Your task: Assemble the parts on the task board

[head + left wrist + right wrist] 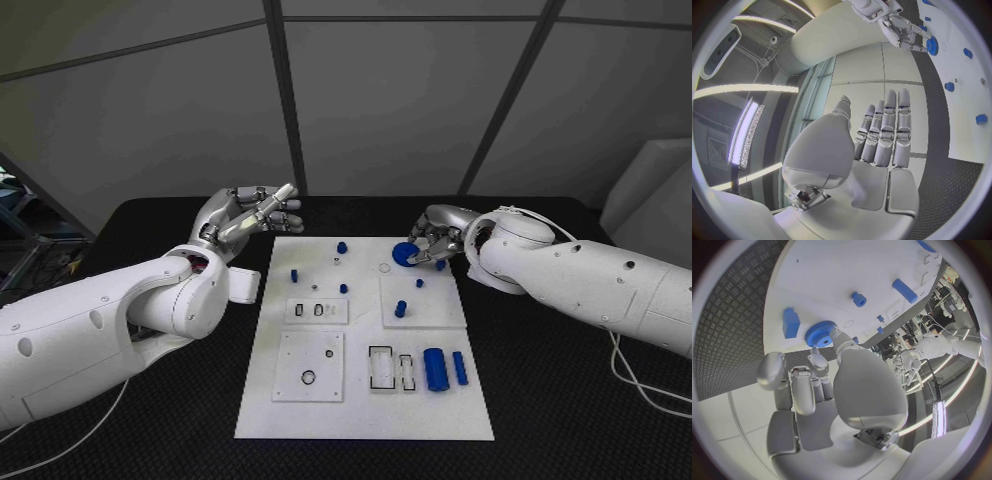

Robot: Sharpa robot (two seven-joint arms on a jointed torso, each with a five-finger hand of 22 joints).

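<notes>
The right hand (pixel 433 243) pinches a blue toothed gear (pixel 405 254) between thumb and fingers (pixel 819 361) over the far right part of the white task board (pixel 368 400), which lies mid-worktop (pixel 577 400). The left hand (pixel 253 214) hangs beyond the board's far left corner, fingers (pixel 887 125) straight, side by side, holding nothing. A large blue cylinder (pixel 436 369) and a slimmer blue bar (pixel 460 368) lie beside each other near the board's right edge.
</notes>
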